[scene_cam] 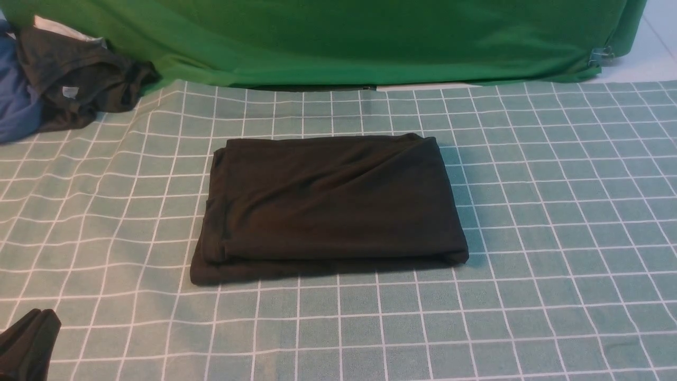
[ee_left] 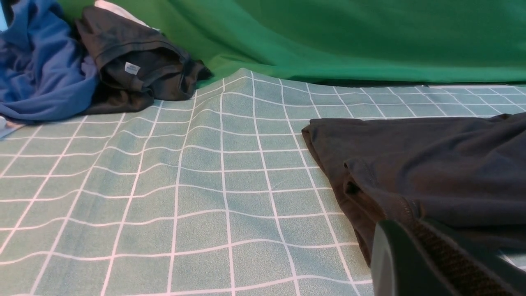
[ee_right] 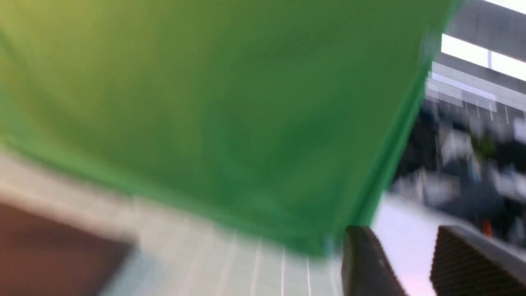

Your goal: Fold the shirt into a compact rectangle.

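The black shirt lies folded into a thick rectangle in the middle of the checked cloth, with no print showing. In the left wrist view its folded edge lies just beyond my left gripper, whose fingers are pressed together with nothing between them. In the front view the left gripper sits low at the near left corner, apart from the shirt. My right gripper is outside the front view. Its blurred wrist view shows two fingers apart with nothing between them, raised off the table, and a dark patch of the shirt.
A dark grey garment with a small tag and a blue garment are heaped at the far left corner. A green backdrop hangs along the far edge. The teal checked tablecloth is wrinkled on the left.
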You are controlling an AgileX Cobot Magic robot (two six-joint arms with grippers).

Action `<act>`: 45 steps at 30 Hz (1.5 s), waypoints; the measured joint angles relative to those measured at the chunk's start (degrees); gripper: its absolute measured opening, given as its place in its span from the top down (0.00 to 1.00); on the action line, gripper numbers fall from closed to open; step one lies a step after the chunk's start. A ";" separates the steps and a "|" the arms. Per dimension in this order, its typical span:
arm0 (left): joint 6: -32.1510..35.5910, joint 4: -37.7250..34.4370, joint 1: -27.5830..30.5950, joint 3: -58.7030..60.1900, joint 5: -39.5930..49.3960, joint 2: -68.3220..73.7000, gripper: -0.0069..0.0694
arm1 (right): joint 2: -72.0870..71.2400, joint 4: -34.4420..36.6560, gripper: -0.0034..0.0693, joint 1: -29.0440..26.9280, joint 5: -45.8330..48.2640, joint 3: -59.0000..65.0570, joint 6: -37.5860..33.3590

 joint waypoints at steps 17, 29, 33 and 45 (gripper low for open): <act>0.00 0.00 0.00 0.00 -0.08 0.00 0.89 | -5.04 -0.47 0.62 -4.50 4.06 14.91 12.08; 0.00 0.03 0.00 0.00 -0.03 0.00 0.89 | -4.92 -0.73 0.62 -4.55 3.26 14.91 14.04; 0.00 0.03 0.00 0.00 -0.03 0.00 0.89 | -4.86 -0.99 0.62 -4.55 2.86 14.93 15.29; 0.00 0.03 0.00 0.00 -0.03 0.00 0.89 | -4.86 -9.42 0.62 -4.55 2.74 14.93 25.92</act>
